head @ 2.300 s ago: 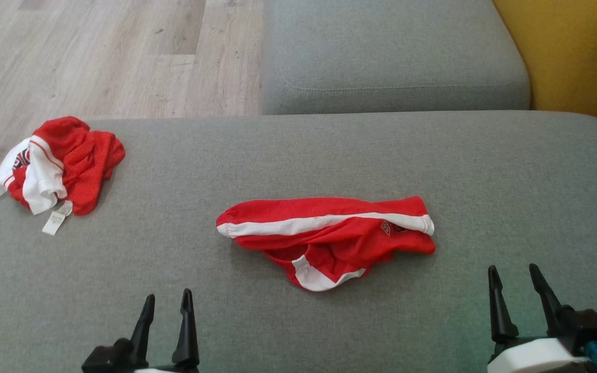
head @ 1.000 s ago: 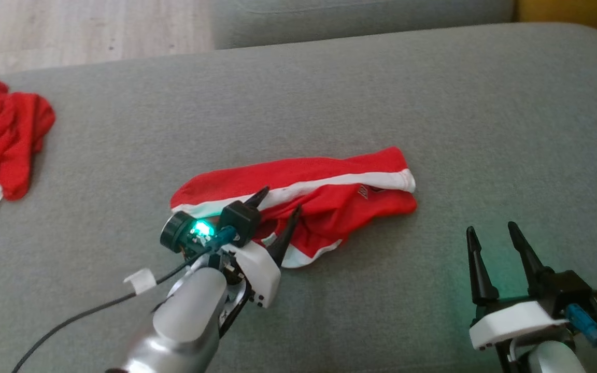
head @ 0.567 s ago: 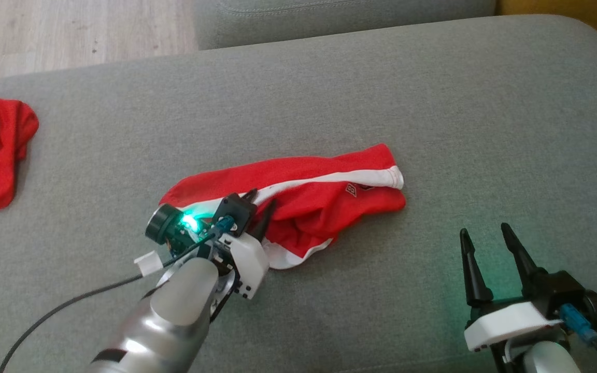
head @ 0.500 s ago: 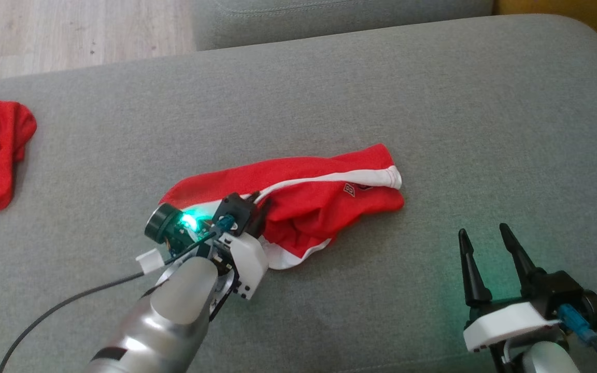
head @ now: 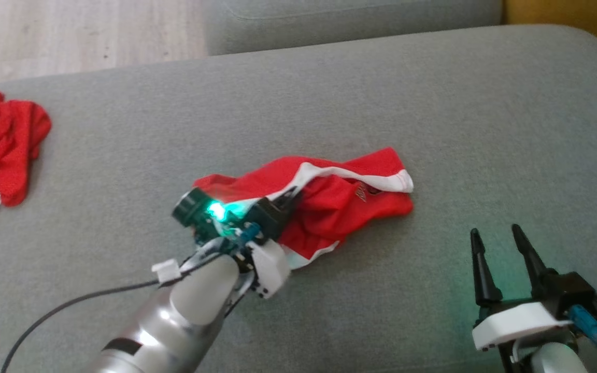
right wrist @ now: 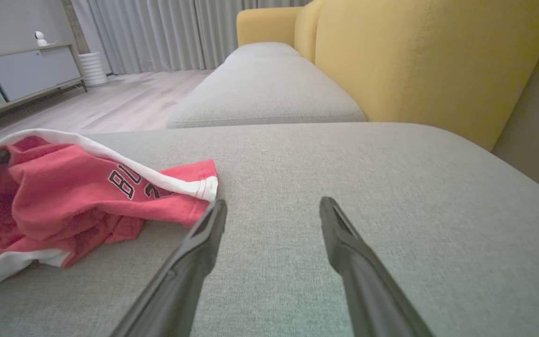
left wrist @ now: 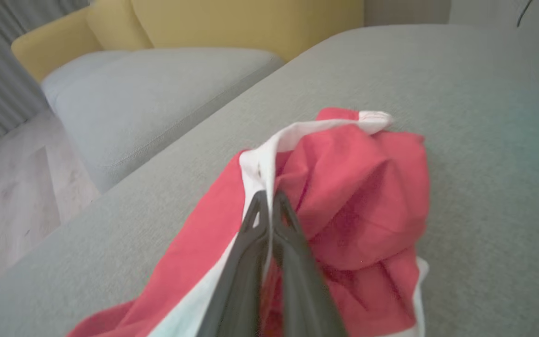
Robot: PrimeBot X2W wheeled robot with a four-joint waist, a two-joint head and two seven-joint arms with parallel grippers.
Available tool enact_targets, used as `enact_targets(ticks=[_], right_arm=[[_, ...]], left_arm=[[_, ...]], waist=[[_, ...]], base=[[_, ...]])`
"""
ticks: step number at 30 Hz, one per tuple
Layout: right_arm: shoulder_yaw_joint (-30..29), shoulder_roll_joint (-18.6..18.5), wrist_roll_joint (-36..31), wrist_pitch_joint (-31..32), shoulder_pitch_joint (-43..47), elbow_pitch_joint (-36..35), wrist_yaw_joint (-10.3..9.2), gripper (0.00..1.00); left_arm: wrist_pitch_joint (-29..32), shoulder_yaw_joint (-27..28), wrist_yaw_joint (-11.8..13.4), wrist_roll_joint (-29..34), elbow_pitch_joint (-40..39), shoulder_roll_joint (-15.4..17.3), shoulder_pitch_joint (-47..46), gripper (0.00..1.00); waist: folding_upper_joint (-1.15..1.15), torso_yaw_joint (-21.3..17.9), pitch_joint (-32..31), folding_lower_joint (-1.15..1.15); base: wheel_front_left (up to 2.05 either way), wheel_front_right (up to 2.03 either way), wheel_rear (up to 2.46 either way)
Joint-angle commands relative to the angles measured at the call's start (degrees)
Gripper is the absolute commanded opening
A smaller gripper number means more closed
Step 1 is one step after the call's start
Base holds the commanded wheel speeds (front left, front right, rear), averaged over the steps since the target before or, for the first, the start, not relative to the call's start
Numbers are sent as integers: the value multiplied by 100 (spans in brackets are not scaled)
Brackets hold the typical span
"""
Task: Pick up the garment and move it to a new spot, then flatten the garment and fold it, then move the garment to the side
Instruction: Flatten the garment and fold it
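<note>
Grey cushion — red heap (left)

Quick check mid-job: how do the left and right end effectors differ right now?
The left end effector is shut, pinching the red garment at its white stripe; the right end effector is open and holds nothing. The left one is on the garment's left part; the right one is apart from it, over the bare grey cushion to its right. Both have two long dark fingers.
</note>
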Motion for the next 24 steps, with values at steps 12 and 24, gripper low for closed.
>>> enact_targets(ticks=[12, 24], right_arm=[[73, -44, 15, -79, 24, -147, 43, 100], [83, -44, -7, -79, -19, -54, 43, 100]], left_arm=[[27, -445, -70, 141, -1057, 341, 540, 0], [-12, -427, 282, -53, -1169, 376, 1049, 47]], waist=[[0, 320, -124, 0], [0, 344, -106, 0]], base=[[0, 0, 0], [0, 0, 0]])
